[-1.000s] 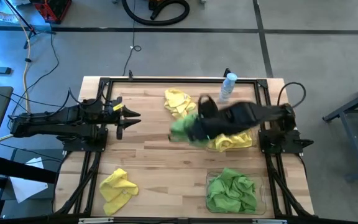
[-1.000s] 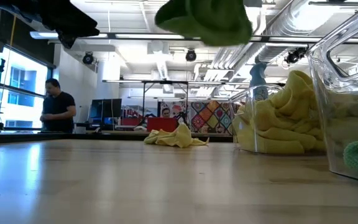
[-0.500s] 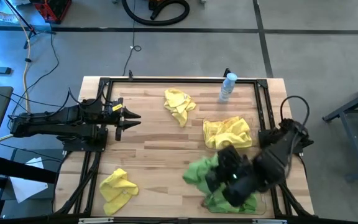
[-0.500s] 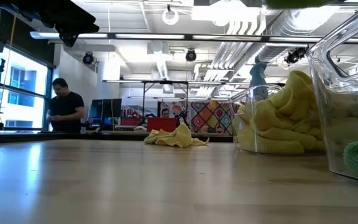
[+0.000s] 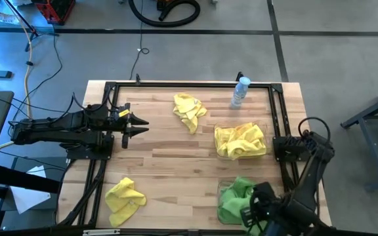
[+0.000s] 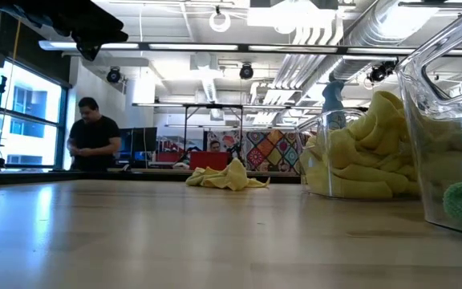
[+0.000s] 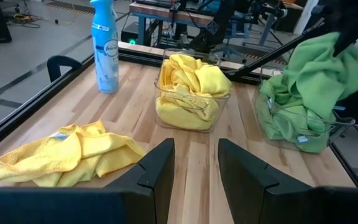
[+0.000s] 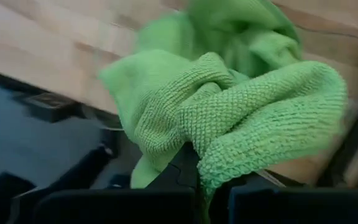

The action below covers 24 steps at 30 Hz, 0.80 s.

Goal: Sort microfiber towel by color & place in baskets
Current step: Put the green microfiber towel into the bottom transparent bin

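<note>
My right gripper (image 5: 258, 208) is over the table's near right corner, shut on a green microfiber towel (image 8: 229, 118). It stands above the near clear basket (image 5: 223, 191), which holds more green cloth (image 7: 284, 121). The far basket (image 5: 241, 155) holds yellow towels (image 7: 188, 74). One yellow towel (image 5: 189, 109) lies loose at the far middle, and another (image 5: 125, 196) lies near the near left corner. My left gripper (image 5: 136, 124) waits open at the table's left, pointing right, and touches nothing. My right gripper pinches a bunched fold of the green towel (image 8: 207, 165) between its two fingers; how many layers I cannot tell. The towel bulges out past the fingertips. In the left wrist view it is raised (image 7: 328, 59) over the near basket, and its lower part reaches the green pile there.
A blue spray bottle stands at the far edge, right of middle. The black metal frame (image 5: 110, 88) runs along the table's sides. Bare wood lies in the middle (image 5: 176, 164). A person (image 6: 93, 144) stands in the room beyond the table.
My right gripper has swung from the table's middle, beside the yellow basket, toward the near right corner. It has carried the green towel with it to above the green basket. The towel has left the low view.
</note>
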Each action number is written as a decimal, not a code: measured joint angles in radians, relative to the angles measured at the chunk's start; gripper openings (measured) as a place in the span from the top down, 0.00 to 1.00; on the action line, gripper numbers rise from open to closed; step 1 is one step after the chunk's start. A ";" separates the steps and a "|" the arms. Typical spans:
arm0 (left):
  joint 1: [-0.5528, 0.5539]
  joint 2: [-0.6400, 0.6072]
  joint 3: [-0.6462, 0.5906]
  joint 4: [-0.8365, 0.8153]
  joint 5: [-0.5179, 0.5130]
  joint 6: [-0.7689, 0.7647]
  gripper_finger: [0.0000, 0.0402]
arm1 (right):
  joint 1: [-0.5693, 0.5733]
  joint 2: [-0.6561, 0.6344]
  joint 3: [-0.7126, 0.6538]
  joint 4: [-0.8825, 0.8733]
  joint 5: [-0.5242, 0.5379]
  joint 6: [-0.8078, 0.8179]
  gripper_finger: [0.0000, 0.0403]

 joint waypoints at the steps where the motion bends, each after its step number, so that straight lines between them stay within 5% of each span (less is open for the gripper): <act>1: 0.000 0.001 0.000 0.000 0.000 0.000 0.72 | -0.001 0.000 -0.013 0.000 -0.028 0.001 1.00; 9: 0.000 0.001 0.000 -0.001 0.000 -0.001 0.72 | -0.057 -0.003 -0.150 0.055 -0.013 0.016 1.00; 24: 0.000 0.004 0.000 -0.001 0.001 -0.043 0.72 | -0.113 -0.004 -0.688 0.722 -0.019 0.026 1.00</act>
